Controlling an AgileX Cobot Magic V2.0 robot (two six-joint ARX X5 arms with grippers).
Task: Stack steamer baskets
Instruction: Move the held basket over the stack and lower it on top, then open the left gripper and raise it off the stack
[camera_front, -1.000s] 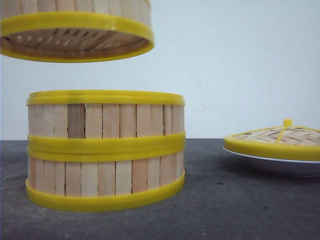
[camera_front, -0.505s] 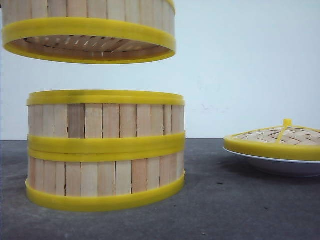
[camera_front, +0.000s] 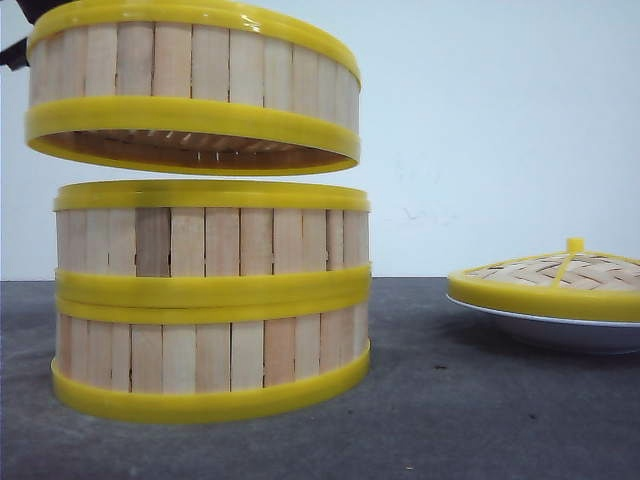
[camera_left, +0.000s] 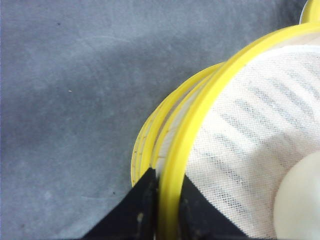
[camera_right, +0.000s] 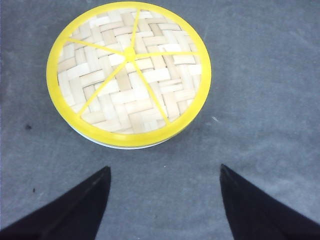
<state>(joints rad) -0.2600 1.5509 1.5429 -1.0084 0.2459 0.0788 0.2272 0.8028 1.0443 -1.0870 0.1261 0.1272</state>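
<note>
left arm mostly out of the front view; only a dark part shows at the upper left corner. left gripper (camera_left: 161, 210): jaws pinching the rim of the top basket (camera_front: 192, 95), which hangs clear above the stack (camera_front: 210, 300) of two baskets on the counter (camera_front: 450, 420), slightly tilted, a gap between them. inside it, a white mesh liner (camera_left: 250, 135) and a pale round thing (camera_left: 300, 200), cut off, not identifiable. right of the stack, well apart: woven lid (camera_front: 555, 275) on a white plate (camera_front: 540, 325), cut off at the edge. right gripper (camera_right: 165, 200): jaws spread, empty, near the lid.
</note>
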